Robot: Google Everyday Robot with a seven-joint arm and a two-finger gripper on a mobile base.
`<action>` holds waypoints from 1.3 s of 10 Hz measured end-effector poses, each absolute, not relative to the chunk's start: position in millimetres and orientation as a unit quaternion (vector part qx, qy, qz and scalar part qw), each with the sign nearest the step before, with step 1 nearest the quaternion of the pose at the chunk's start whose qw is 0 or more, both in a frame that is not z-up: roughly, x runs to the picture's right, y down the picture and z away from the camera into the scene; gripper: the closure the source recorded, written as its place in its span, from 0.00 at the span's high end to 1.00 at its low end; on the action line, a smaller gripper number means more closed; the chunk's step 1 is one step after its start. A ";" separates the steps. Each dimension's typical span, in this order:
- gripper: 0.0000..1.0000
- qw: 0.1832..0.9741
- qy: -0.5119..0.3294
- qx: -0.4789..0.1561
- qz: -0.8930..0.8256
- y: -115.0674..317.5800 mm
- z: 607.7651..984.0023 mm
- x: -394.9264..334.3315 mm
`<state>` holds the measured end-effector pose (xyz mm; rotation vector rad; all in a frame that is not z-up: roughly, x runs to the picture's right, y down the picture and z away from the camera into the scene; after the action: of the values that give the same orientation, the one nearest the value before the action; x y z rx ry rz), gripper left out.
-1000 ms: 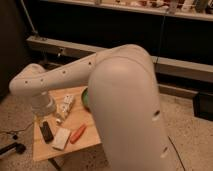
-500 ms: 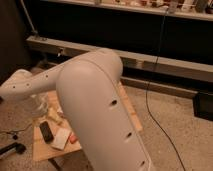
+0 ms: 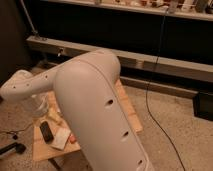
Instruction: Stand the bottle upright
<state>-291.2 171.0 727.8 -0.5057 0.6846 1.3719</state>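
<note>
gripper: at the arm's far end, low over tabletop, left side | jaws: part open, hold cannot be told | bottle: on tabletop just right of gripper, partly behind arm, pose unclear | nearby: black bar, white block

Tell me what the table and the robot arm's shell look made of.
Table: probably wood, matte; warm tan top without glare. Arm shell: likely moulded plastic, satin white; smooth curves, soft highlights, small round holes. The claw is partly in sight, below the wrist at the table's left end.
</note>
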 end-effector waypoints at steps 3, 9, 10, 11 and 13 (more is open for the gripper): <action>0.65 0.691 0.306 -0.227 0.615 170.8 728.0 -291.2; 0.65 0.686 0.300 -0.231 0.621 168.2 732.5 -290.8; 0.65 0.687 0.299 -0.231 0.621 168.4 732.7 -291.3; 0.65 0.687 0.299 -0.231 0.620 168.9 732.3 -292.6; 0.65 0.687 0.299 -0.231 0.621 168.7 732.3 -292.6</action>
<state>-292.6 168.7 732.3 -0.5181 0.6689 1.3906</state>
